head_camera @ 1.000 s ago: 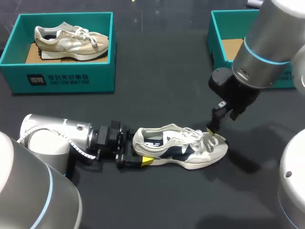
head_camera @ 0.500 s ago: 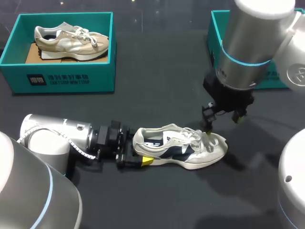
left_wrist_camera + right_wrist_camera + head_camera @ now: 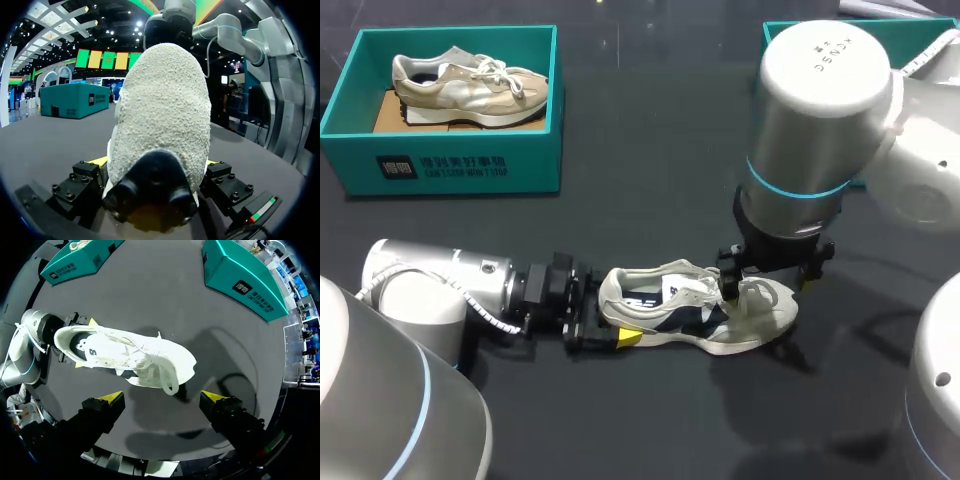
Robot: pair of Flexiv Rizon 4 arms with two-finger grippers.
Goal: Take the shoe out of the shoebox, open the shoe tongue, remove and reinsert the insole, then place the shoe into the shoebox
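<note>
A white and navy shoe (image 3: 695, 308) stands upright on the dark table, toe pointing right. My left gripper (image 3: 610, 328) is at its heel. In the left wrist view the grey heel (image 3: 162, 120) fills the space between the fingers, and both yellow tips (image 3: 97, 161) press against its sides. My right gripper (image 3: 772, 278) hangs over the laces and toe, mostly hidden under its wrist. In the right wrist view that gripper (image 3: 164, 397) is open with nothing between its fingers. The shoe (image 3: 125, 355) lies just ahead of them, laces loose.
A teal shoebox (image 3: 455, 165) at the back left holds a beige shoe (image 3: 470, 85). A second teal box (image 3: 925, 35) at the back right is mostly hidden behind my right arm, and shows again as the teal box (image 3: 240, 275) beyond the shoe.
My right arm has swung left and come down from beside the toe to right above the laces. The left arm and the shoe have stayed where they were.
</note>
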